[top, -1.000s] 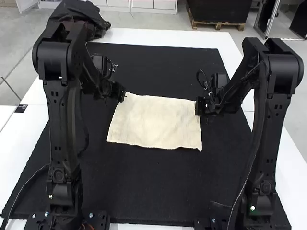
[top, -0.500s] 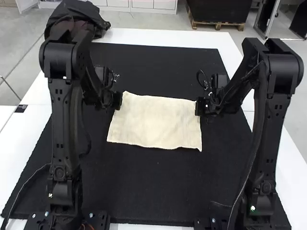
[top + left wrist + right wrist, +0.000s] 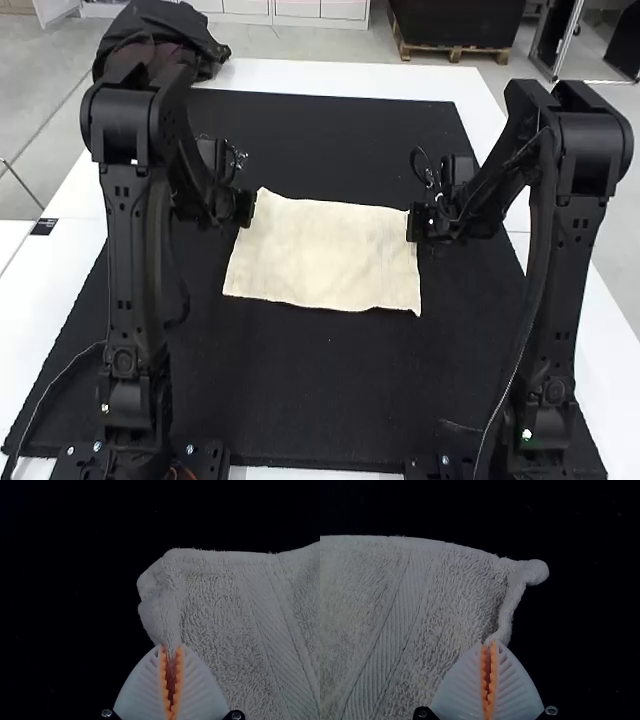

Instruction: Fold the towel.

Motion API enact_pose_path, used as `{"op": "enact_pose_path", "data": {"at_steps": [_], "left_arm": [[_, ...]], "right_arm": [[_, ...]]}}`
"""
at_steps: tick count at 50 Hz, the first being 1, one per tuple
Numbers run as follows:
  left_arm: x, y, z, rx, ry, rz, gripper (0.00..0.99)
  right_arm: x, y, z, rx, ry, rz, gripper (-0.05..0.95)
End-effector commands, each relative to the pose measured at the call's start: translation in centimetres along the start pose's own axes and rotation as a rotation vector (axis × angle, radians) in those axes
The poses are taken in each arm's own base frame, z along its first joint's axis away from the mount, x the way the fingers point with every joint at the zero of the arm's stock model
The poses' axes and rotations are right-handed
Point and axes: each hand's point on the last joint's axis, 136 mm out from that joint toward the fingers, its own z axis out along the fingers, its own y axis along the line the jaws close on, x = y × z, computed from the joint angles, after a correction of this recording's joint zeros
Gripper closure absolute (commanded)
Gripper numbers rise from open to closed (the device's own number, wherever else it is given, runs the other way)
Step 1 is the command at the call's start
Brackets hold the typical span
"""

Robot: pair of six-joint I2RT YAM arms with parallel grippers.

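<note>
L tool [image 3: 171, 647] slid down the towel's [image 3: 325, 255] side, now both sides are pinched!
L arm [image 3: 130, 250] came a bit nearer from the far L corner, & its tool is shut w/ a bit of towel edge btwn the tips. R arm [image 3: 560, 250] stayed put, & R tool [image 3: 490, 642] is nipped tight on the other side edge, nr the far corner. Towel is spread out on the black mat [image 3: 300, 390], in the middle btwn the arms. No fold yet, but prob. all set to lift the far edge & bring it over.
</note>
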Motion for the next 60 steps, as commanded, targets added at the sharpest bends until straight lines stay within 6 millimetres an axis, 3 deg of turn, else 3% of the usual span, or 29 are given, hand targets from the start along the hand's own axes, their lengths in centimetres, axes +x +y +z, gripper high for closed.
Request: {"op": "enact_pose_path", "data": {"at_steps": [1,7,23,32,60], "left_arm": [[-3.4,0.5,-1.3,-0.018,-0.078,-0.008,0.972],[-4.4,0.6,-1.8,-0.023,-0.095,-0.005,0.972],[-4.2,-0.2,-3.4,0.001,-0.056,-0.014,0.974],[-3.6,0.1,-5.0,-0.008,-0.032,-0.017,0.972],[-3.1,-2.2,-11.2,0.011,-0.016,-0.022,0.972]], "right_arm": [[-0.6,0.7,-1.3,-0.034,-0.015,0.031,0.92],[-2.5,1.0,-2.2,-0.038,-0.059,0.026,0.92],[-5.5,1.8,-4.6,-0.063,-0.133,0.037,0.92],[-5.3,2.3,-5.8,-0.081,-0.121,0.04,0.92],[-4.4,4.6,-11.1,-0.135,-0.1,0.046,0.92]]}}
